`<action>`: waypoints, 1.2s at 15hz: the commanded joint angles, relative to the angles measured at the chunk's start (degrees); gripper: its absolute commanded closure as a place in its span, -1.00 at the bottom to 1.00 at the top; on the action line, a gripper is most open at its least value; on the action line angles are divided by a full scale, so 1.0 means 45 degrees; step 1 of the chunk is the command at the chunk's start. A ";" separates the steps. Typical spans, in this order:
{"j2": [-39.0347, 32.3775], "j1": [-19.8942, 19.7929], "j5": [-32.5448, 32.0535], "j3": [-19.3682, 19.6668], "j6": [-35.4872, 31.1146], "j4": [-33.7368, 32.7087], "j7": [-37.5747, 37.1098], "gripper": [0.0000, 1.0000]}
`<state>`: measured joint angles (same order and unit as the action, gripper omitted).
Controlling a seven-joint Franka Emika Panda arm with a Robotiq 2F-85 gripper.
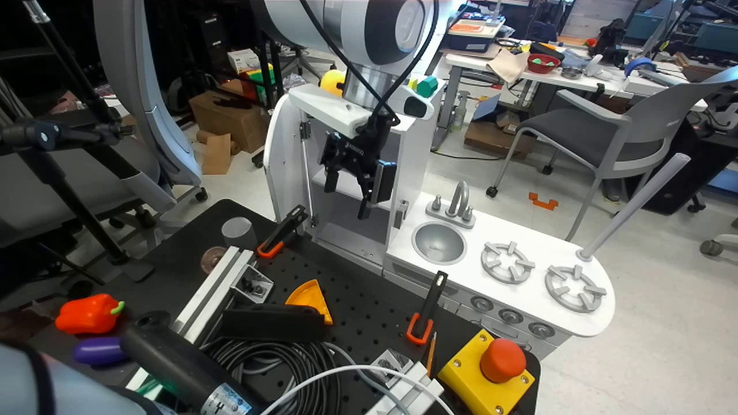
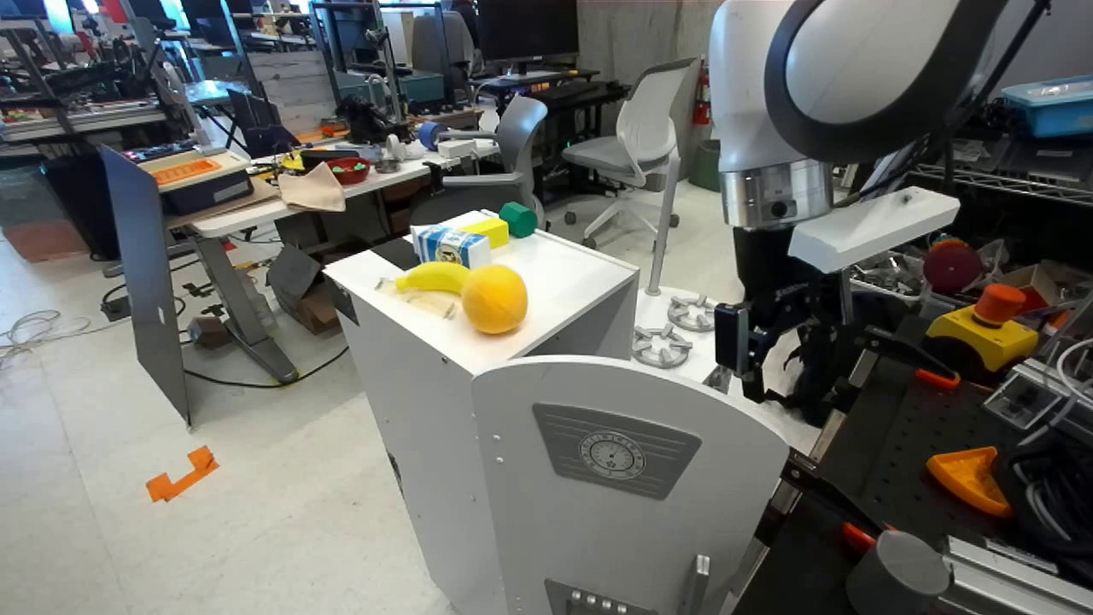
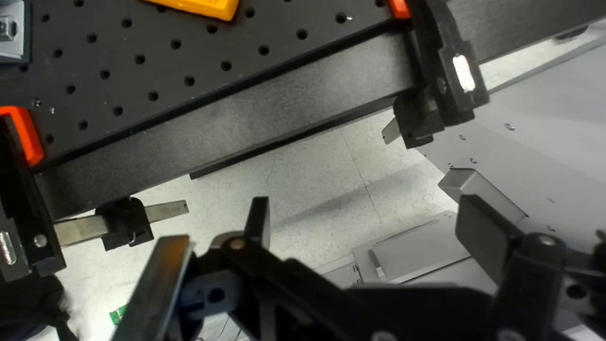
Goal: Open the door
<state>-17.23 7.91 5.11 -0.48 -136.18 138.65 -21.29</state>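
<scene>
While the door (image 1: 286, 161) stood open at left | claw (image 1: 356, 193) hung right of it, apart, empty | backing off slowly without bumping the door seemed best

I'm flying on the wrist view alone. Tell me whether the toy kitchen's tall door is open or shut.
Observer: Open. The door is swung out on its hinges, and an exterior view looks straight into the tower.

Operator: Now tell me what fruit sits on top of that tower.

Observer: In an exterior view, an orange and a banana lie up there.

Operator: Describe the door's outer face.

Observer: It carries a round dial on a darker grey plate.
</scene>
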 commanded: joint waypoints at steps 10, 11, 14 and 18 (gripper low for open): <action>0.2557 0.0286 -0.2577 0.0592 -0.4880 0.3560 -0.0913 -1.00; 0.2799 0.0353 -0.3357 0.0796 -0.5462 0.3841 -0.1292 -1.00; 0.3508 0.0133 -0.4935 0.1112 -0.7462 0.4641 -0.2446 -1.00; 0.2774 -0.0090 -0.4255 0.0693 -0.6475 0.3892 -0.1856 -1.00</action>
<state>-4.82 7.90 -14.11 3.01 -165.45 156.20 -29.77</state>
